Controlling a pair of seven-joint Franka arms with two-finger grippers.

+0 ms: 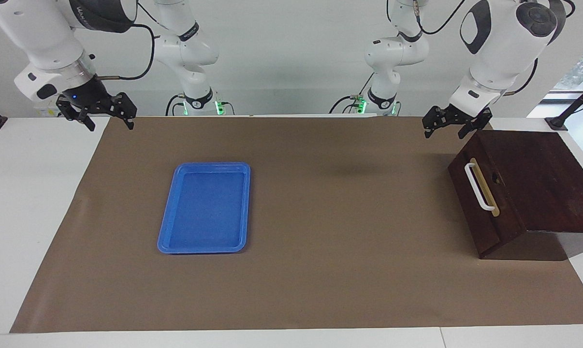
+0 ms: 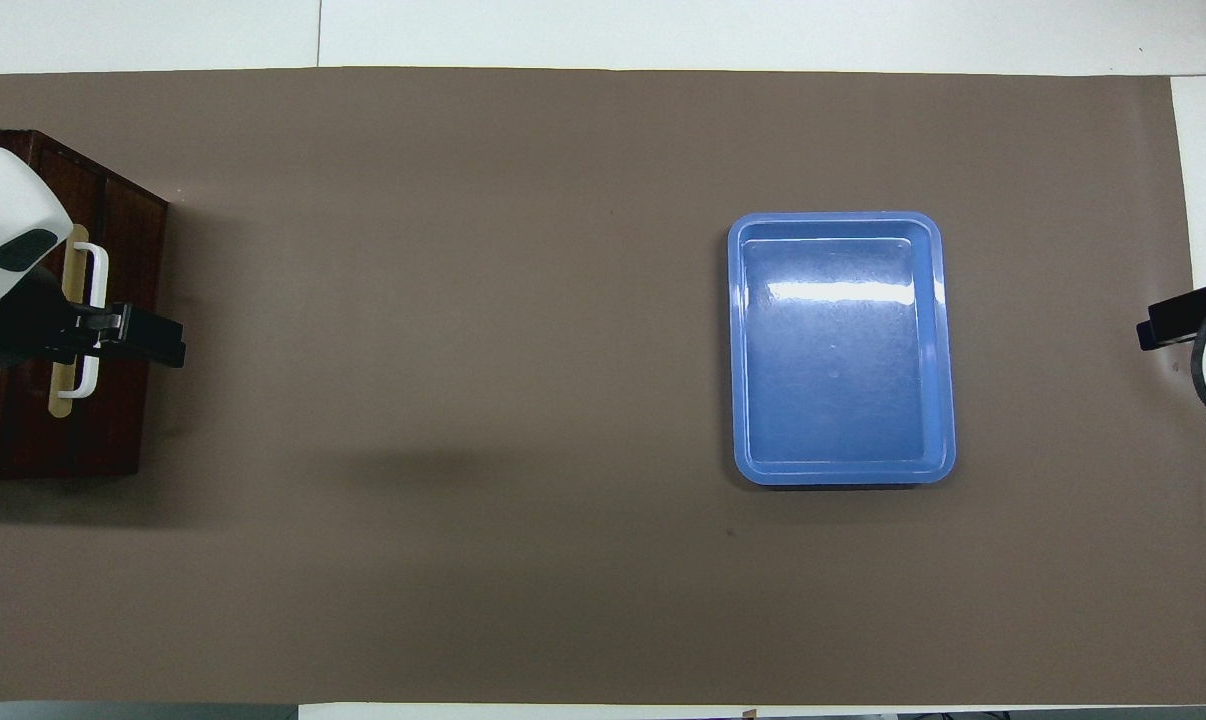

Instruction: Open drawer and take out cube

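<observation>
The drawer is shut and nothing has been gripped, so the step in hand is getting a hold on the handle. The dark brown wooden drawer front (image 1: 485,203) belongs to a dark wooden box (image 1: 538,179) that sits at the left arm's end of the tabletop (image 1: 30,217), at the edge of the brown mat (image 1: 320,280), its front turned toward the middle of the mat. A white bar handle (image 1: 479,187) runs along a tan strip on that front.

The left gripper (image 1: 455,124) hangs in the air over the middle of the box's front edge, jaws spread and empty, not touching wood. To do this well, I would bring it down in front of the drawer, turn the jaws so they straddle the white bar across its thin section, close near the bar's middle, then pull straight out along the drawer's own line, since a skewed pull could drag the whole box.

The right gripper (image 1: 97,112) waits over the middle of the mat's edge at the right arm's end, jaws released and empty.

The cube is not visible; presumably it lies inside the closed drawer. A flat blue plastic tray (image 1: 168,227) lies empty on the mat toward the right arm's end.
</observation>
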